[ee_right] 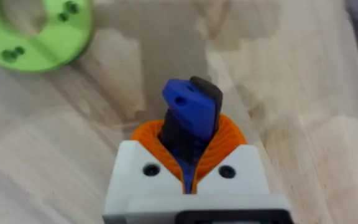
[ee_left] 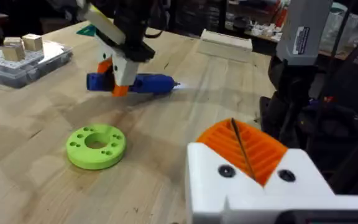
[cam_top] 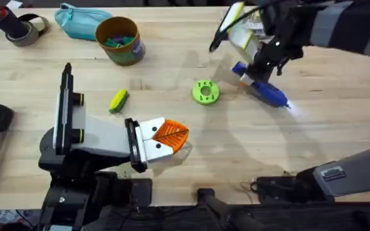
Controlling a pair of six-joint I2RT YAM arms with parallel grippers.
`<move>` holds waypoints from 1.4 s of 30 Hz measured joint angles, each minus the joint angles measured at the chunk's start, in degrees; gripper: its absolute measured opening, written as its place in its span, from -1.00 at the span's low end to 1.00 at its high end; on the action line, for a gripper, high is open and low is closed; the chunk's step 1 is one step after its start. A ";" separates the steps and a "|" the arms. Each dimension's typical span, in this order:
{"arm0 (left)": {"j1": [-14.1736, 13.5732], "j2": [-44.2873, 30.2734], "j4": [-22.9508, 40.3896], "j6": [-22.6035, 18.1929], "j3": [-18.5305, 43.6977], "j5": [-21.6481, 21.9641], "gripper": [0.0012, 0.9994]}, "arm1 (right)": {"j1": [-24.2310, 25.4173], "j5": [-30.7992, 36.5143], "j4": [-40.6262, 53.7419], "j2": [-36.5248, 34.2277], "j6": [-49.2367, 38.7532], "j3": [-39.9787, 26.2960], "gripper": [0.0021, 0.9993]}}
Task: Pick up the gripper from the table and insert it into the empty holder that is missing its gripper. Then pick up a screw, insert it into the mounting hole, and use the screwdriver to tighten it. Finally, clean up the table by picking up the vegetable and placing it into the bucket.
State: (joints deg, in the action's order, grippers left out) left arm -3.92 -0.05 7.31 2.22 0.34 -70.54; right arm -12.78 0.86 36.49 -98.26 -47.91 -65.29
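Note:
My right gripper (cam_top: 248,72) is shut on the rear end of the blue screwdriver (cam_top: 265,92), which lies low over the table with its tip pointing away from the green disc. The right wrist view shows orange pads (ee_right: 229,134) clamped around the screwdriver (ee_right: 191,109). At the front left, my left gripper (cam_top: 172,133) is shut with nothing in it. Its two orange ribbed fingers (ee_left: 263,149) sit together in the white holder (ee_left: 253,186). The yellow-green vegetable (cam_top: 118,101) lies left of centre. The bucket (cam_top: 133,51) stands at the back. No loose screw can be made out.
A lime-green disc (cam_top: 205,92) with holes lies mid-table, between the vegetable and the screwdriver. A teal pouch (cam_top: 79,19) and tape rolls (cam_top: 24,29) sit at the back left. A clear parts box (ee_left: 17,59) stands beyond the screwdriver.

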 joint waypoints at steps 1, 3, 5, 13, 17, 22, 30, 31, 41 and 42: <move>0.00 0.02 0.00 0.00 0.00 0.00 -0.99 | -0.59 0.26 0.04 0.00 -1.05 0.31 -0.92; 0.00 0.02 0.00 0.00 0.00 0.00 -0.99 | -1.46 0.72 0.11 0.00 -2.89 0.78 -0.92; 0.00 0.02 0.00 0.00 0.00 0.00 -0.99 | -1.89 1.17 -0.01 0.00 -4.21 1.33 -0.92; 0.00 0.02 0.00 -0.02 0.00 0.00 -0.99 | -2.05 2.97 -1.41 1.07 -10.01 6.37 -0.91; 0.00 0.02 0.02 0.00 0.00 0.00 -0.99 | -2.05 3.26 -1.61 1.68 -11.10 7.08 -0.61; 0.00 0.02 0.00 -0.17 0.00 0.00 0.40 | -1.75 4.55 -3.06 2.34 -11.93 7.02 0.84; 0.00 0.02 0.00 -0.02 0.00 0.03 0.97 | -1.72 4.72 -2.89 2.64 -11.48 6.99 0.99; 0.00 0.00 -0.24 -0.04 0.00 0.13 0.97 | -1.72 4.74 -2.87 2.76 -11.02 7.01 0.99; 0.00 0.00 -12.61 4.24 0.04 3.20 0.97 | -4.08 5.54 -0.46 15.79 -1.66 7.93 0.99; 0.00 0.01 -11.80 4.66 0.27 3.83 0.97 | -4.39 5.62 -0.52 17.99 -0.95 7.73 0.99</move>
State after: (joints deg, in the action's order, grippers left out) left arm -3.92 -0.04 -4.49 6.88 0.61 -66.72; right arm -17.17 6.48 35.97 -80.27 -48.86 -57.56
